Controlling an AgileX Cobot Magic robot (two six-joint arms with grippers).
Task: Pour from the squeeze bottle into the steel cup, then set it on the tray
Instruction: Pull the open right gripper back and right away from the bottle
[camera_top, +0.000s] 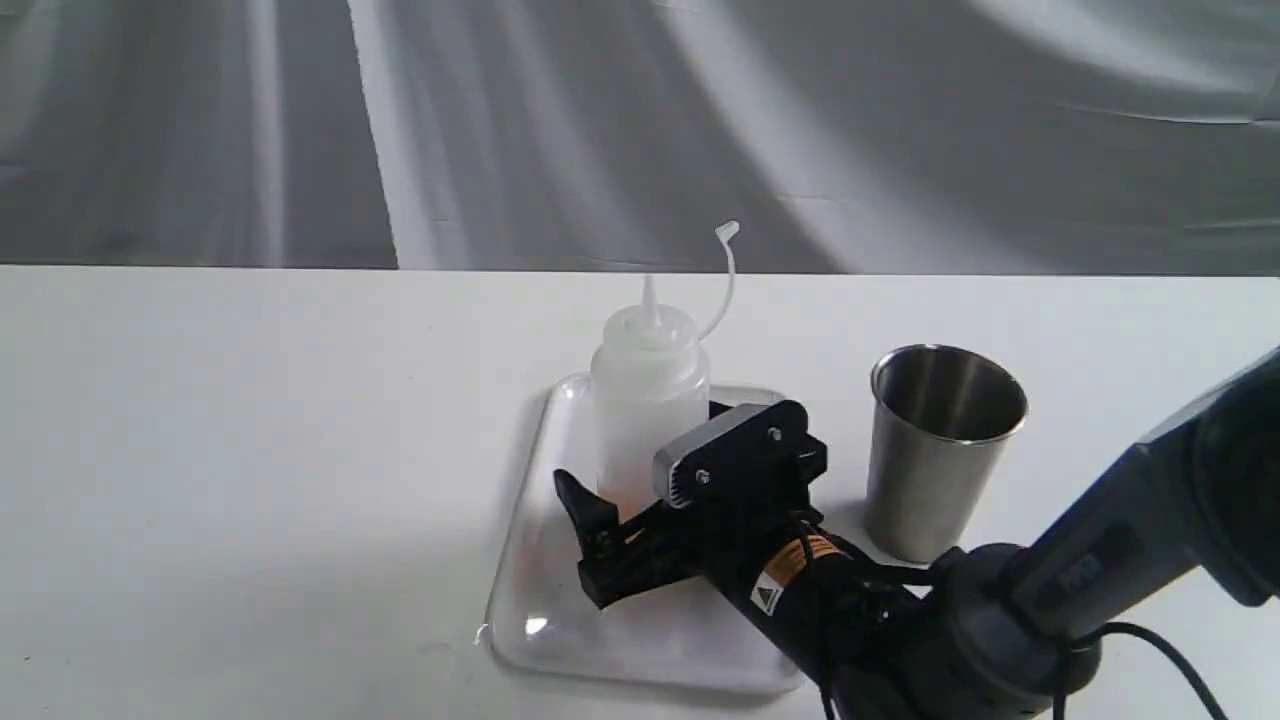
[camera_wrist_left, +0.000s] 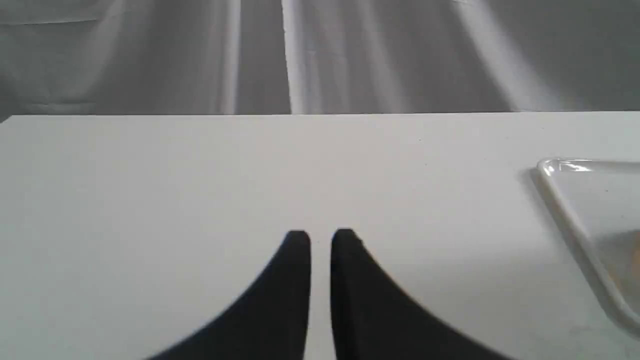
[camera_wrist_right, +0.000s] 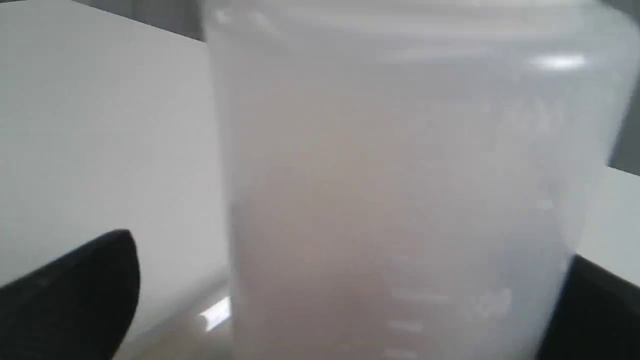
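Observation:
The squeeze bottle (camera_top: 645, 400) stands upright on the far part of the glossy whitish tray (camera_top: 620, 640), its nozzle up and its cap strap curling off to the right; a faint orange tint shows at its base. My right gripper (camera_top: 650, 460) is open, with a finger on each side of the bottle's lower body. In the right wrist view the bottle (camera_wrist_right: 400, 175) fills the frame, and one finger (camera_wrist_right: 90, 285) stands apart from it. The steel cup (camera_top: 940, 470) stands upright on the table right of the tray. My left gripper (camera_wrist_left: 320, 237) is shut and holds nothing, well above the table left of the tray's rim (camera_wrist_left: 565, 200).
The white table (camera_top: 250, 450) ends at a far edge against a grey draped cloth (camera_top: 600, 120). My right arm (camera_top: 1100, 570) reaches in from the lower right, passing just in front of the cup.

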